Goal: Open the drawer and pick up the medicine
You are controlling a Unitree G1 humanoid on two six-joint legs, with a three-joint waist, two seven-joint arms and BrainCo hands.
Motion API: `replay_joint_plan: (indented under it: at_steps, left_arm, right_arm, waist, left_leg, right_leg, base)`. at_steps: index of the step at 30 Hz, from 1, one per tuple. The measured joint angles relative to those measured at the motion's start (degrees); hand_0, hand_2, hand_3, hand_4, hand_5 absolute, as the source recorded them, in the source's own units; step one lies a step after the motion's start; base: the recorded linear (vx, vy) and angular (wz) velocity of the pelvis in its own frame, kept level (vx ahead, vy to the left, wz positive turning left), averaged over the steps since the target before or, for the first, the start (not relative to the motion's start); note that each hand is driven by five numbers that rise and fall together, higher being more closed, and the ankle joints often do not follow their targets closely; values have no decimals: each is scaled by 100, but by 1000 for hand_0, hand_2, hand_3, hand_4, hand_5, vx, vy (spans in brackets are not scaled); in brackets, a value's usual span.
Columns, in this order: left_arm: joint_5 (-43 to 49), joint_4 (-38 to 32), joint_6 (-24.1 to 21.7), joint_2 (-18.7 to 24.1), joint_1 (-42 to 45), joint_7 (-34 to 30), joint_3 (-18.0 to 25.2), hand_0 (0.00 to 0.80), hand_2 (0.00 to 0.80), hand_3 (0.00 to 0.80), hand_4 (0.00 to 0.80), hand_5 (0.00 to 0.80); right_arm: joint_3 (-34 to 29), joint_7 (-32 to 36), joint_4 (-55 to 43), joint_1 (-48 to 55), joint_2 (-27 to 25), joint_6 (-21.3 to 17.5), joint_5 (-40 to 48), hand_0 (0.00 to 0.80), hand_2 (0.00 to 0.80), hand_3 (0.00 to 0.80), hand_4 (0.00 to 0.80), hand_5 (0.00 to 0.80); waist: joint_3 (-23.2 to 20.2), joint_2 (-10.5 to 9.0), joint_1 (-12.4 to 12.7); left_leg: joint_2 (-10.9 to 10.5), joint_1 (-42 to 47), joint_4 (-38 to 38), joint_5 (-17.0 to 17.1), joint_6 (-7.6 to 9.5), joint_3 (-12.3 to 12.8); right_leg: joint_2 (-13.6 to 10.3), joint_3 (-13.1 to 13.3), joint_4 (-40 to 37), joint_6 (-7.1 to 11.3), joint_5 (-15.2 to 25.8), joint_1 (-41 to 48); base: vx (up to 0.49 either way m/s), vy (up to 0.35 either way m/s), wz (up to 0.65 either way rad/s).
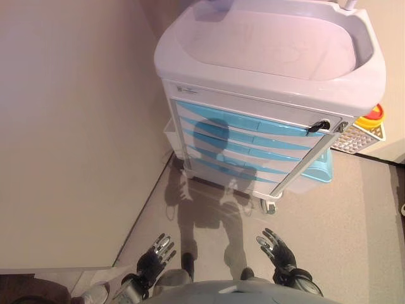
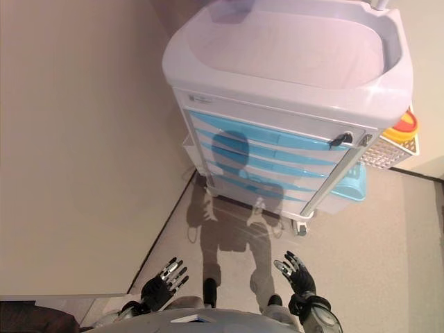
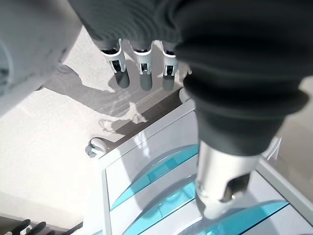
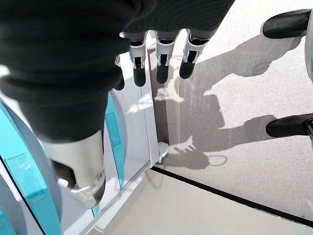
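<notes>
The medicine is not visible; the blue-fronted drawers (image 1: 243, 136) of the white medical cart (image 1: 272, 50) are all closed, well ahead of both hands. The left hand (image 1: 155, 256) and right hand (image 1: 278, 250) hang low over the floor (image 1: 342, 221), fingers spread, holding nothing.

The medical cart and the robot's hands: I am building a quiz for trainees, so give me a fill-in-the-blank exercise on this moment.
1. The drawers of the cart are all ____.
2. The drawer fronts are coloured ____.
3. The left hand and the right hand both have ____ fingers and hold nothing.
4. The yellow container with the red lid hangs on the cart's ____ side.

Missing words: closed; blue; open; right
</notes>
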Motion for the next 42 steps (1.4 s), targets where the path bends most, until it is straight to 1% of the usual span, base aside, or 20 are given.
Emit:
replay_joint_plan:
  at_steps: [11,15,23,32,39,42]
  left_arm:
    - [91,-16,43,15,-17,-205,-149,0,0,0,0,0]
    - [-33,-17,138,59,-15,-225,-148,0,0,0,0,0]
    - [-148,-13,135,78,8,-254,-148,0,0,0,0,0]
    - [-252,-14,129,78,10,-263,-150,0,0,0,0,0]
    - [-257,-24,125,79,11,-308,-152,0,0,0,0,0]
    - [-360,-141,127,81,41,-343,-151,0,0,0,0,0]
  right_arm:
    - [25,86,13,-8,5,15,5,0,0,0,0,0]
    - [25,89,17,3,5,35,4,0,0,0,0,0]
    - [26,220,16,100,7,54,3,0,0,0,0,0]
    - [25,423,15,137,25,56,138,0,0,0,0,0]
    - [24,425,12,147,39,55,137,0,0,0,0,0]
    - [20,424,12,154,38,55,137,0,0,0,0,0]
  waist:
    - [5,-32,-7]
    - [5,-33,-6]
    - [4,-39,-1]
    - [-28,-95,-4]
    - [-45,-111,-10]
    - [-45,-111,-13]
  left_leg:
    - [2,92,-1,0,0,16]
    - [3,93,-1,8,11,18]
    - [3,92,-1,15,14,22]
    - [3,92,-1,15,15,29]
    - [3,93,-1,15,15,31]
    - [3,92,-1,15,15,44]
  right_leg:
    - [-2,19,31,1,-1,67]
    - [-8,23,60,1,-2,56]
    - [-8,29,72,1,-2,47]
    - [-8,33,73,1,-1,44]
    - [-9,35,76,1,-2,42]
    - [-12,45,85,1,-2,30]
  base:
    - [0,0,0]
    - [0,0,0]
    - [0,0,0]
    - [0,0,0]
    - [0,0,0]
    - [25,38,-2]
